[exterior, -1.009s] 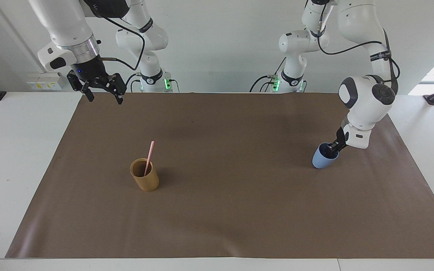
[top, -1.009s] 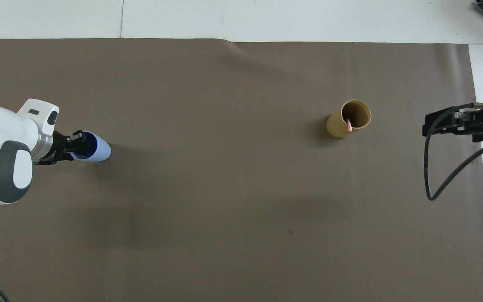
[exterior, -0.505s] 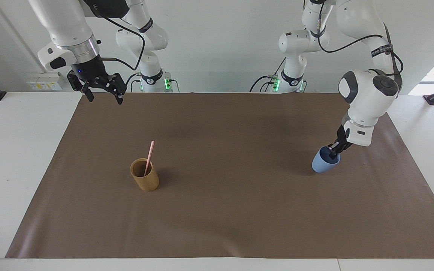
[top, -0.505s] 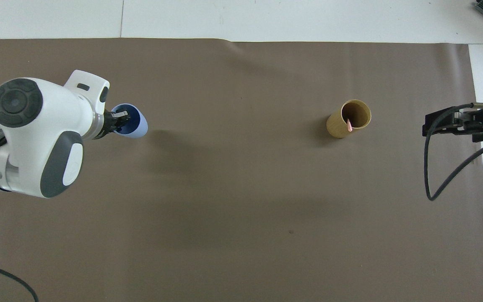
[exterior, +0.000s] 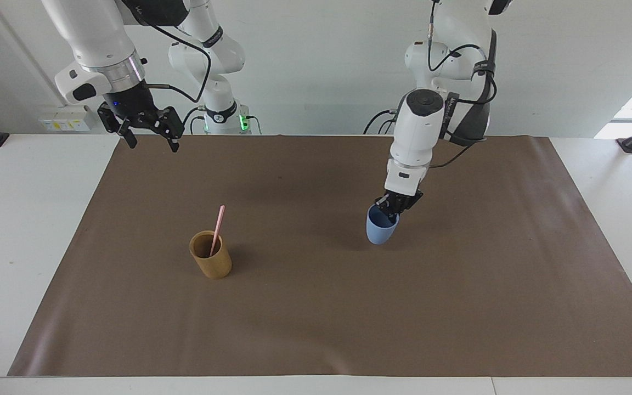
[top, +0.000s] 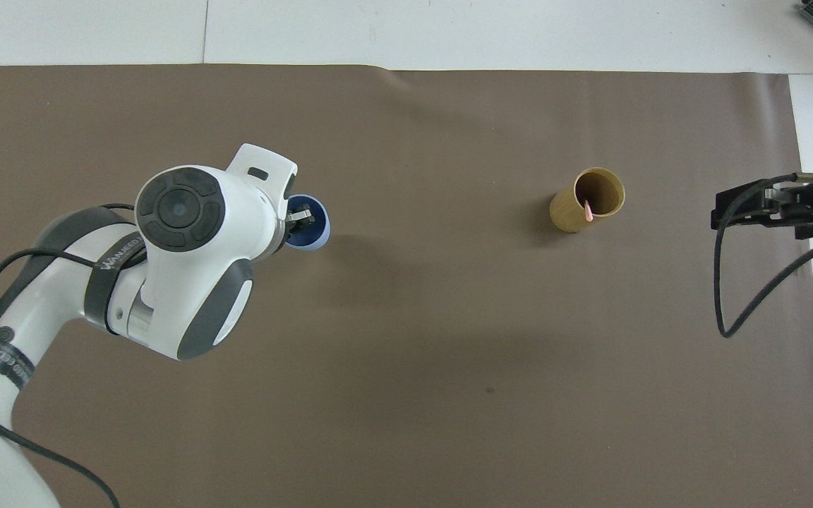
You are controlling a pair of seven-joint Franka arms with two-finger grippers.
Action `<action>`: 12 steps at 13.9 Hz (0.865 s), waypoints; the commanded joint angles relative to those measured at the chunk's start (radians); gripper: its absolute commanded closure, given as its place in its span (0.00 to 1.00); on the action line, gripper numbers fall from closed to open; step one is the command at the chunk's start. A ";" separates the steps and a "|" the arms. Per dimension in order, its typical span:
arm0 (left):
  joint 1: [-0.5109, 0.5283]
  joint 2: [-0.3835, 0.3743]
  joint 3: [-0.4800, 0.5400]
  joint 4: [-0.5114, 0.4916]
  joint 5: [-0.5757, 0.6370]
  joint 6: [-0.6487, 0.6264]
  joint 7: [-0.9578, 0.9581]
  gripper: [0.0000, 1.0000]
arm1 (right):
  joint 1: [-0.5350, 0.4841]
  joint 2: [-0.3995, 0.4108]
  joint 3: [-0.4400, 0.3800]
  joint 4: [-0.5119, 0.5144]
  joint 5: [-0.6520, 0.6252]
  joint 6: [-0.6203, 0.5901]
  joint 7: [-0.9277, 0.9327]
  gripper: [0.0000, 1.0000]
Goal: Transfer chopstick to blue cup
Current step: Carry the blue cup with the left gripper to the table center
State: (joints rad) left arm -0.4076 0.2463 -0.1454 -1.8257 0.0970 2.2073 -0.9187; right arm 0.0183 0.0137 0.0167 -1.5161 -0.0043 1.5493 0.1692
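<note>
Blue cup (exterior: pixel 381 230) pinched at its rim by left gripper (exterior: pixel 391 207) — positioning step; right gripper (exterior: pixel 148 133) waits, jaws spread; next, set cup upright beside bamboo cup (exterior: pixel 210 254) holding chopstick (exterior: pixel 218 227).

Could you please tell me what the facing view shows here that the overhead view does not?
Only the facing view shows the chopstick as a long stick leaning out of the bamboo cup, plus both arm bases. Both views look down into the blue cup. Both show the left gripper shut on its rim; the right gripper waits open.
</note>
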 commanded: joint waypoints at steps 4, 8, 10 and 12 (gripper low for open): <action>-0.102 0.117 0.020 0.097 0.035 -0.006 -0.113 1.00 | -0.017 0.003 0.005 0.007 0.018 -0.003 -0.019 0.00; -0.143 0.169 0.018 0.141 0.092 0.055 -0.307 1.00 | -0.011 0.003 0.009 0.007 0.018 -0.002 -0.019 0.00; -0.143 0.169 0.017 0.140 0.092 0.055 -0.313 1.00 | -0.011 0.003 0.008 0.007 0.018 -0.002 -0.019 0.00; -0.145 0.169 0.015 0.131 0.090 0.067 -0.315 0.87 | -0.004 0.002 0.009 0.007 0.020 0.000 -0.019 0.00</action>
State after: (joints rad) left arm -0.5357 0.4078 -0.1452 -1.7066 0.1629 2.2588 -1.2064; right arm 0.0200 0.0137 0.0193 -1.5161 -0.0042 1.5493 0.1692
